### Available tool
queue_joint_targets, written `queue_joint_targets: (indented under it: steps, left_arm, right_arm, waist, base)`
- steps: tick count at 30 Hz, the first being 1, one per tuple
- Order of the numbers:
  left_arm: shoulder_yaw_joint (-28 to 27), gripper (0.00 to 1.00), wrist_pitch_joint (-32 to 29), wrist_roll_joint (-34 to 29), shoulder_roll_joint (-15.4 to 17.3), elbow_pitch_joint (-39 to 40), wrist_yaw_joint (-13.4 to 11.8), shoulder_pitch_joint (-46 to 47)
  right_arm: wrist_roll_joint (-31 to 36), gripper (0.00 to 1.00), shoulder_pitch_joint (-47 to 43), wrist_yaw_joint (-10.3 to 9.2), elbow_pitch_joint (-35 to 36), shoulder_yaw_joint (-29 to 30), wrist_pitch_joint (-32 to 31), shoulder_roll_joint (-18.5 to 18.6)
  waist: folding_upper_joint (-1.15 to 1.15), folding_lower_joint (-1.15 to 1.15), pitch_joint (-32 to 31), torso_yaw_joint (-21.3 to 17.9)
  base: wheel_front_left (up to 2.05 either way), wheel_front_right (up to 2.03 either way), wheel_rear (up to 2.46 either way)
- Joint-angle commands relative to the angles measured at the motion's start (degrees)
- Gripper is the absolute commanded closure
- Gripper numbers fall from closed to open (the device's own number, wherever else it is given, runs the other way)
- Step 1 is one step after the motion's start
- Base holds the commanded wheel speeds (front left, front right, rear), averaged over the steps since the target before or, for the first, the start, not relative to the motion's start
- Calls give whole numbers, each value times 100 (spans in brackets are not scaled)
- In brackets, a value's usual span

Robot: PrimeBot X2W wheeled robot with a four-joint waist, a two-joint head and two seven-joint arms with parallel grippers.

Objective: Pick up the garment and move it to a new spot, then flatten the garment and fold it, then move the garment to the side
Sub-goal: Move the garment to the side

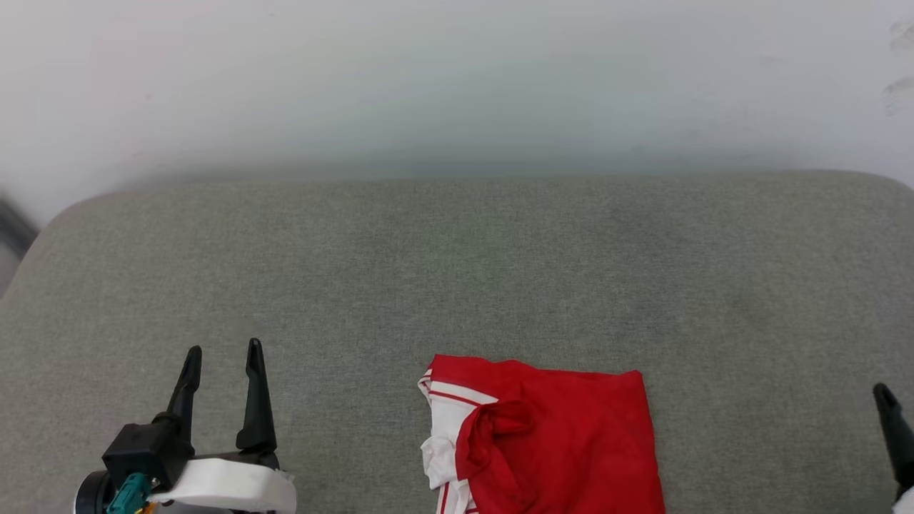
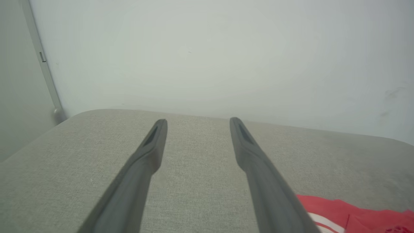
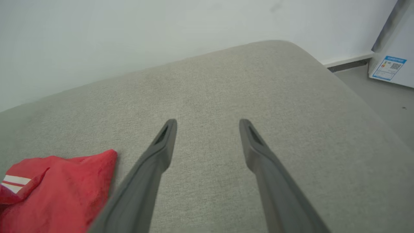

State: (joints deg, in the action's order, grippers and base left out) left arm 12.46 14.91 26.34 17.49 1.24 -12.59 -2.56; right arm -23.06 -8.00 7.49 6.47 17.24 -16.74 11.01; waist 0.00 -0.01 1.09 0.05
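The garment (image 1: 564, 442), red with a white striped sleeve on its left side, lies folded into a compact rectangle near the front edge of the grey cushion (image 1: 457, 271). Its lower part runs out of the head view. My left gripper (image 1: 223, 353) stands open well to the left of it, nothing between its fingers. One dark fingertip (image 1: 885, 400) of my right arm shows at the far right edge. In the left wrist view my left gripper (image 2: 198, 122) is open, with the garment (image 2: 355, 213) at lower right. In the right wrist view my right gripper (image 3: 208, 122) is open, the garment (image 3: 58, 191) at lower left.
A pale wall (image 1: 457, 78) rises right behind the cushion. The cushion's corners are rounded, and its right end drops to a grey floor (image 3: 385, 94) where a white box with a blue label (image 3: 388, 67) stands.
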Motion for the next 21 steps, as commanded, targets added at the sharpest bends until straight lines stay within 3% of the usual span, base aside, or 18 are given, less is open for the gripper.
queue_joint_targets:
  steps: [1,4,5,8,14,18,21]
  left_arm:
    - [-59,0,38,-64,-58,44,57,94]
    - [-140,0,33,-161,-125,84,133,188]
    - [-140,0,33,-161,-125,84,133,188]
    - [-206,0,33,-259,-210,103,193,278]
    - [-287,0,32,-424,-376,89,361,542]
    - [-291,0,28,-524,-483,36,463,711]
    - [-281,0,28,-587,-533,-43,542,828]
  right_arm:
    - [-253,0,176,0,-156,207,-369,153]
    - [-654,0,316,0,-385,414,-1283,350]
    - [-654,0,316,0,-385,414,-1283,350]
    - [-1015,0,472,0,-507,619,-2483,353]
    - [-1611,0,847,0,-422,825,-4551,-456]
    - [-2057,0,1069,0,-571,675,-5134,-753]
    - [-2467,0,1225,0,-870,499,-5157,-805]
  waist:
    - [0,1,133,106]
    - [0,1,289,191]
    - [0,1,289,191]
    - [0,1,453,270]
    - [0,1,829,459]
    - [0,1,1054,566]
    - [0,1,1160,630]
  base:
    - [0,0,0]
    - [0,0,0]
    - [0,0,0]
    - [0,0,0]
    - [0,0,0]
    - [0,0,0]
    - [0,0,0]
